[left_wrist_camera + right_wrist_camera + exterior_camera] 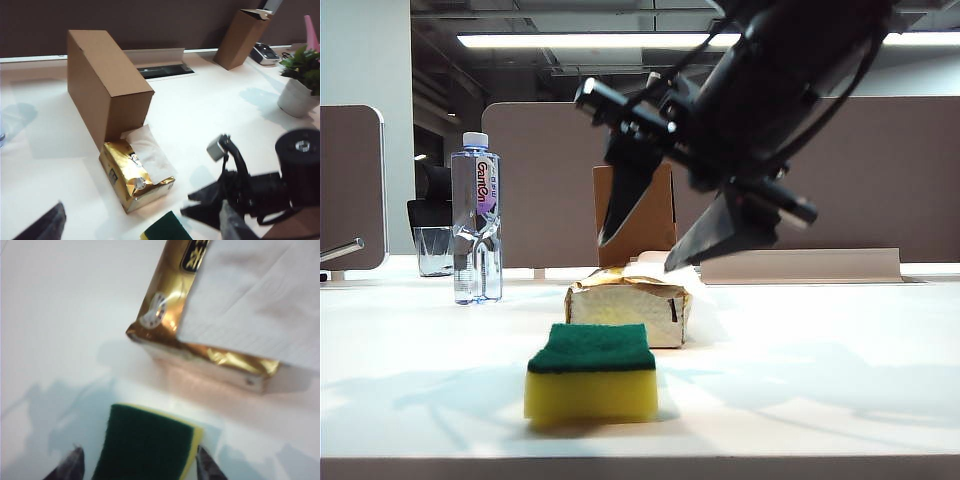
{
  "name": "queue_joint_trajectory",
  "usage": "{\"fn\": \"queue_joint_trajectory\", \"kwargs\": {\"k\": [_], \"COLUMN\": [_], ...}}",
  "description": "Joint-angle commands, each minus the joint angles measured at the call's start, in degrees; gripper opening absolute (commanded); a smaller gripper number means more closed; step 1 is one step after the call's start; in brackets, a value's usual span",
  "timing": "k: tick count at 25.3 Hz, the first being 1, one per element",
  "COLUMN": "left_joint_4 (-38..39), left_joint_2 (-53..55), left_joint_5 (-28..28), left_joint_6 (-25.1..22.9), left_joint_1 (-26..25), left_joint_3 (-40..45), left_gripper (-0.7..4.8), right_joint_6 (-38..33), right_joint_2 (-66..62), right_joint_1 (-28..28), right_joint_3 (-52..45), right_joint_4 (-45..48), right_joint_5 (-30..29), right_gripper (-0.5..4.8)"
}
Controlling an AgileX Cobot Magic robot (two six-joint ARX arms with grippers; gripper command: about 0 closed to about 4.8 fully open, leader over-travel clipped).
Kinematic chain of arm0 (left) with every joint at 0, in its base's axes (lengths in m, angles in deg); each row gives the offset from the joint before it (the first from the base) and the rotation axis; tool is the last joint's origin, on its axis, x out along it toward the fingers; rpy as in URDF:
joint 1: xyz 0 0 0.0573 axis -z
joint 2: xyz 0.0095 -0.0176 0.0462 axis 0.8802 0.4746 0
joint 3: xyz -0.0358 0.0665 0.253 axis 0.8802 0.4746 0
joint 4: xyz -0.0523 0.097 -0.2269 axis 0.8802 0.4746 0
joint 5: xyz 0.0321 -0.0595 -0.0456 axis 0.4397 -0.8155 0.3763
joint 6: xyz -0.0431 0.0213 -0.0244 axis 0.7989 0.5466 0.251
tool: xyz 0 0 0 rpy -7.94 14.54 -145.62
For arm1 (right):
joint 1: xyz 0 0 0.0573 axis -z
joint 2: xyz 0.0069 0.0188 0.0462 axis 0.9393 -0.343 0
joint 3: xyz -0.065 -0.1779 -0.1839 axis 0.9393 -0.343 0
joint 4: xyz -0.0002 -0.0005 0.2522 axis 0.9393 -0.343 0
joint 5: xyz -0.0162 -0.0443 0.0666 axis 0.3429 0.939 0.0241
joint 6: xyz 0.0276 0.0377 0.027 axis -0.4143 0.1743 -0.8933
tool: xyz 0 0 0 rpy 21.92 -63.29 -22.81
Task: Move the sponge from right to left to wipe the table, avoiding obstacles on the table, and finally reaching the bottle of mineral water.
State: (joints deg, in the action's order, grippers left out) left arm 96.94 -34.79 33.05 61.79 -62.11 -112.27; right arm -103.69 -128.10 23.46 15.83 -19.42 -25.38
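Right gripper (137, 465) hangs above the yellow-and-green foam sponge (147, 445) — jaws spread, holding nothing. Left gripper (135, 227) idle, wide open, empty. Step: pre-grasp — next, descend, straddle, close.

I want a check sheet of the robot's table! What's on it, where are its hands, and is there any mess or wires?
Surface: white table, plain, shadows only.
Job's things: sponge lies flat at the front, green side up; nothing holds it. Tissue pack lies just behind it, cardboard box upright behind that. Water bottle stands upright far left.
Clutter: glass tumbler behind the bottle.
Hands: right hand open, raised over the tissue pack; its wrist view shows its fingertips either side of the sponge below. Left hand open, off to the side.
Cables: black cables along the right arm.
Surroundings: brown partitions, potted plant, a second box.
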Motion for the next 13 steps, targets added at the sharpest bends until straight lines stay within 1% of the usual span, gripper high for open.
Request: {"fn": "queue_joint_trajectory", "kwargs": {"k": [1,9,12,13], "left_joint_4": [-0.2,0.0,-0.1,0.0], "left_joint_2": [-0.1,-0.1,-0.1,-0.1], "left_joint_5": [-0.7,-1.3,-1.3,-1.3], "left_joint_6": [0.0,0.0,0.0,0.0], "left_joint_1": [0.0,0.0,0.0,0.0], "left_joint_3": [-0.4,-0.4,-0.4,-0.4], "left_gripper": [3.99,3.99,3.99,3.99], "right_joint_6": [3.0,10.3,13.6,15.3], "right_joint_2": [2.3,9.1,11.0,12.1], "right_joint_1": [2.1,13.7,19.2,22.8], "right_joint_3": [1.1,1.9,3.1,4.2], "right_joint_4": [-1.9,-7.1,-10.6,-12.9], "right_joint_5": [0.1,-1.0,-2.9,-4.3], "right_gripper": [2.89,2.88,2.88,2.88]}}
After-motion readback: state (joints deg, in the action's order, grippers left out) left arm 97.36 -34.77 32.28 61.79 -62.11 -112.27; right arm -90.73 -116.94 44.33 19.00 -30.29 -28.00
